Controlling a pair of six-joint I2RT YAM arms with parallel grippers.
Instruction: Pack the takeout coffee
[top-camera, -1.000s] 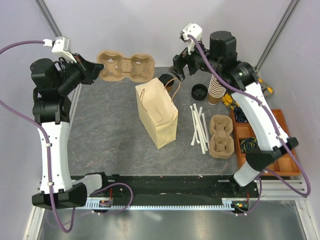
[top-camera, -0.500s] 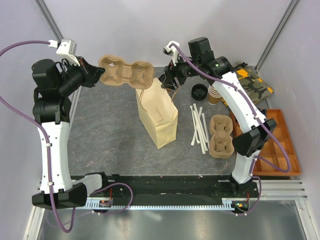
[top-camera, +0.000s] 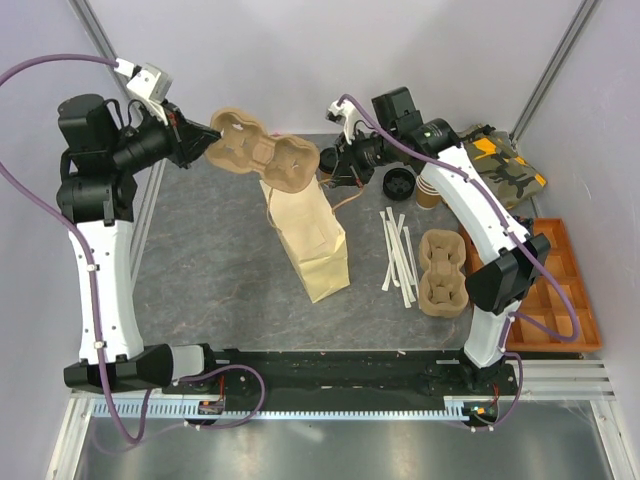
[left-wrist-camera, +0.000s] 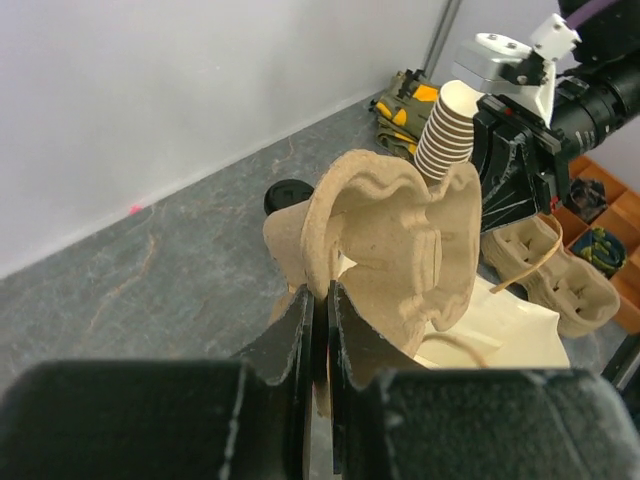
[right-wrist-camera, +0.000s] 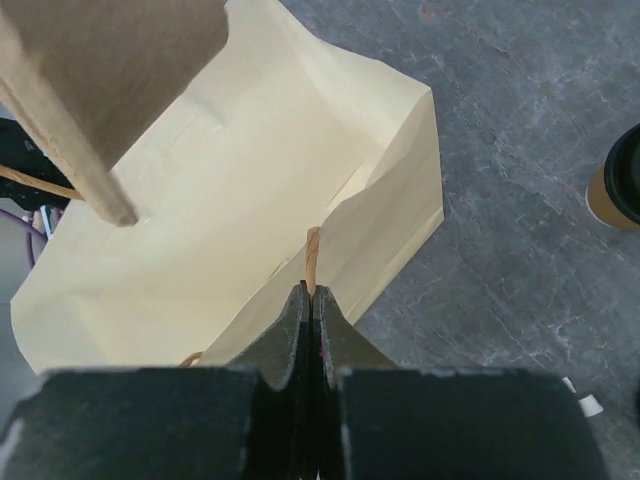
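Observation:
My left gripper (top-camera: 212, 138) (left-wrist-camera: 320, 300) is shut on the rim of a brown pulp cup carrier (top-camera: 265, 155) (left-wrist-camera: 400, 250), which it holds tilted in the air over the open mouth of the paper bag (top-camera: 310, 235) (right-wrist-camera: 230, 200). My right gripper (top-camera: 330, 172) (right-wrist-camera: 310, 295) is shut on the bag's twisted paper handle (right-wrist-camera: 313, 255) at the bag's far rim. The takeout coffee (right-wrist-camera: 615, 195), a brown cup with a black lid (left-wrist-camera: 285, 192), stands on the table just behind the bag. In the top view it shows between the carrier and my right gripper.
Right of the bag lie white stirrer sticks (top-camera: 400, 255) and a second pulp carrier (top-camera: 443, 272). Loose black lids (top-camera: 398, 183) and a tall stack of paper cups (top-camera: 432, 185) stand at the back right. A camouflage cloth (top-camera: 505, 165) and an orange compartment tray (top-camera: 550, 300) fill the right side.
My right gripper swung left to the bag's far rim and shut on its handle. My left arm carried the carrier rightward and tilted it over the bag's mouth.

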